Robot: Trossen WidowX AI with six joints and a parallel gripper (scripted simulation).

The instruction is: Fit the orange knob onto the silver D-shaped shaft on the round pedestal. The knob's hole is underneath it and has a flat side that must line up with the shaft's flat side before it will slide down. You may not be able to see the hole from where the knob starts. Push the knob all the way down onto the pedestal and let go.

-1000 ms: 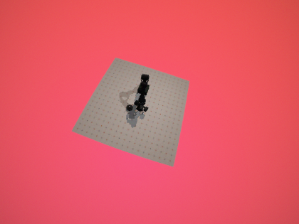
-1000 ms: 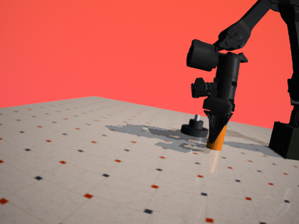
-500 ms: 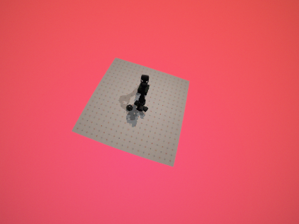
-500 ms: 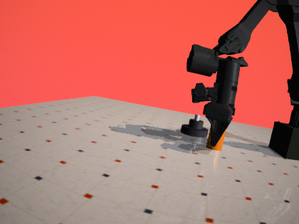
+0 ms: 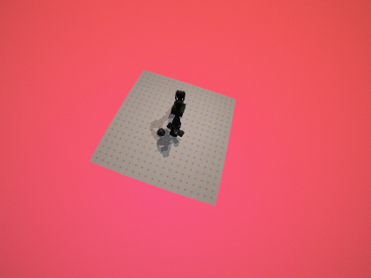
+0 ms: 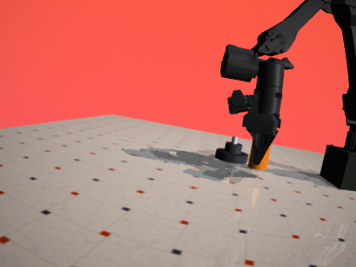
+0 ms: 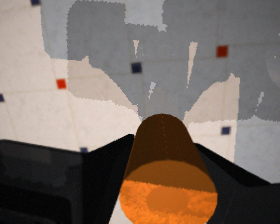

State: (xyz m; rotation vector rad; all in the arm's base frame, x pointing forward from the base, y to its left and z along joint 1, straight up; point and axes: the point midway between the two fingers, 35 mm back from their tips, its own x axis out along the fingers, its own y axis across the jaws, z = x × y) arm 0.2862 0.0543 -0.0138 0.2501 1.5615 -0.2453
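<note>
The orange knob (image 6: 265,162) (image 7: 167,201) is a tall cylinder, held upright or nearly so, a little above the table. My gripper (image 6: 258,160) (image 7: 162,144) is shut on it, with one finger on either side. The knob's underside and its hole are hidden. The round black pedestal (image 5: 161,131) (image 6: 230,155) stands close beside the held knob, to its left in the exterior view. The silver shaft (image 6: 235,140) points up from it; its flat side cannot be made out. The pedestal is not clearly seen in the wrist view.
The dotted table top (image 5: 132,154) (image 6: 106,194) has its edges in view in the top view. The arm's dark base (image 6: 336,166) stands at the right in the exterior view. Shadows of the arm lie around the pedestal and the knob.
</note>
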